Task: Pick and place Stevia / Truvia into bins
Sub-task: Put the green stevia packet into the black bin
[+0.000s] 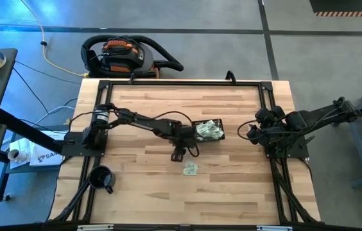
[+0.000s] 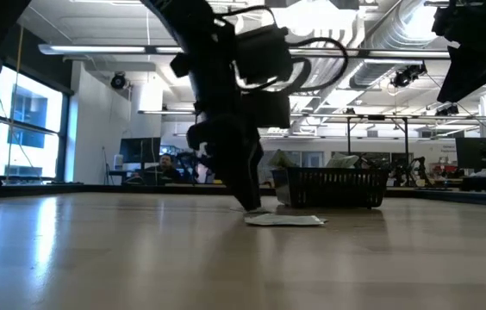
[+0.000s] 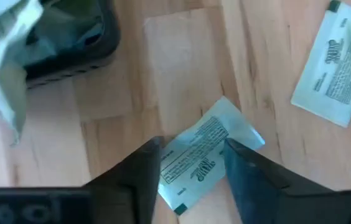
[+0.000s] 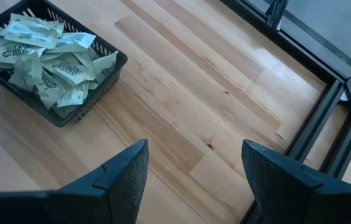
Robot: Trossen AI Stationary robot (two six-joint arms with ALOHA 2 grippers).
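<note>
The black basket (image 1: pixel 200 123) stands at the table's middle, heaped with pale green and white sachets (image 4: pixel 45 56). My left gripper (image 1: pixel 179 154) is just near of it, fingers pointing down and open on either side of one sachet (image 3: pixel 197 158) that lies flat on the wood. In the low view its fingertips (image 2: pixel 252 205) reach down to the tabletop. Two more loose sachets (image 1: pixel 190 169) lie flat a little nearer; they also show in the left wrist view (image 3: pixel 328 68). My right gripper (image 1: pixel 250 132) is open and empty, held above the table to the right of the basket. My left gripper stands over the sachet's middle (image 3: pixel 194 163) from above, one finger (image 3: pixel 141 177) at each of its long sides and the fingers lying across it. Whether the fingers touch the sachet, I cannot tell. The sachet lies flat on the table.
A round black mug (image 1: pixel 102 178) stands at the near left corner. Black frame rails (image 1: pixel 267 102) run along the table's edges. Bare wood shows left of the basket and along the near side. A vacuum cleaner (image 1: pixel 123 56) sits on the floor beyond the far edge.
</note>
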